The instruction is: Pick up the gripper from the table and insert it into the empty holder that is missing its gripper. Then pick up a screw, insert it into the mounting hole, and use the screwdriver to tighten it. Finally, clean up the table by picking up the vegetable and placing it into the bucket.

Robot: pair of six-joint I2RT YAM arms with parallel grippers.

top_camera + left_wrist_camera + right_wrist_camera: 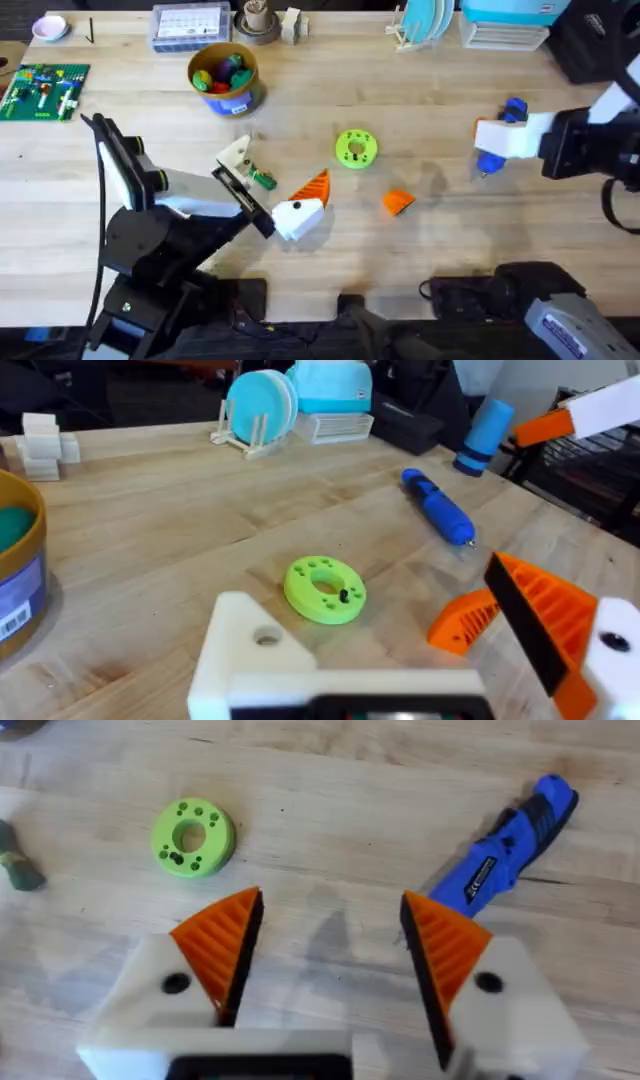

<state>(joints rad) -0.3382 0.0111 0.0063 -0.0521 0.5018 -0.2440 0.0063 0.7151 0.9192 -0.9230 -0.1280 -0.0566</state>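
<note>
Wooden bench (pixel 420 100): the orange wedge (pixel 398 202) lies loose mid-bench, uninserted. Screwing and vegetable (pixel 263 179) clearing remain. Right gripper (pixel 325 955) gapes empty; left gripper (pixel 275 195) lacks one pad.

Table (pixel 420 260): pale wood, visible grain, planked, matt finish.
Gripper (pixel 398 202): orange plastic wedge, matt, ribbed on one face; lies at roughly 4 o'clock from the green disc.
Green disc (pixel 355 148): lime plastic, matt, smooth, drilled with holes.
Screwdriver (pixel 505 855): blue plastic body, slight sheen, black band, thin metal tip.
Right gripper (pixel 330 945): white plastic finger blocks, matt; orange ribbed pads (pixel 222 935) backed with black strips.
Left gripper (pixel 275 190): white plastic, matt, one orange ribbed pad.
Vegetable (pixel 262 179): green plastic, smooth.
Bucket (pixel 226 80): yellow plastic rim, blue outside, paper-looking label, at 10 o'clock from the disc.
</note>
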